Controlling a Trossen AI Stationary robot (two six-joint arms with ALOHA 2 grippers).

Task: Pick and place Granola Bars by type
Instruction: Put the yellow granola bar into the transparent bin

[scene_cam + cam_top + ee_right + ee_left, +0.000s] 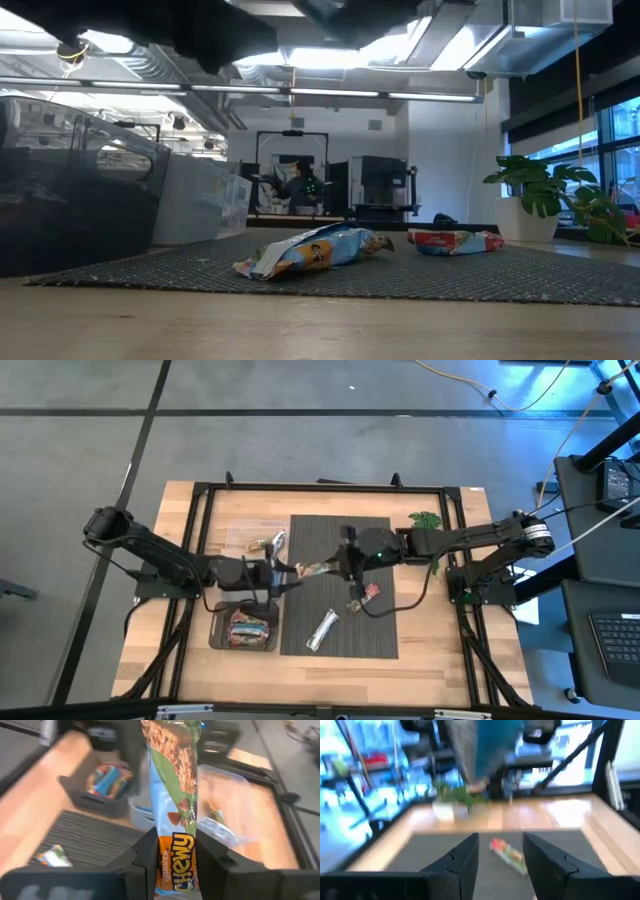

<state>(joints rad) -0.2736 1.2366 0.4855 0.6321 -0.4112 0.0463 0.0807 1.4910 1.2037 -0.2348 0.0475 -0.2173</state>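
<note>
Right wrist view: a shiny blue-and-green wrapped Quaker Chewy granola bar (175,795) is pinched at one end between the narrowly parted jaws of the right gripper (176,851), evidently so it can be carried by its tip and passed across. At the centre of the high view, this bar (315,569) is held above the dark ribbed mat (378,635), between the two arms. The left gripper (501,855) faces it with jaws partly open and nothing between them, likely poised to receive. At lower left of the high view, a black rectangular tray (216,639) holds sorted red and blue bars.
</note>
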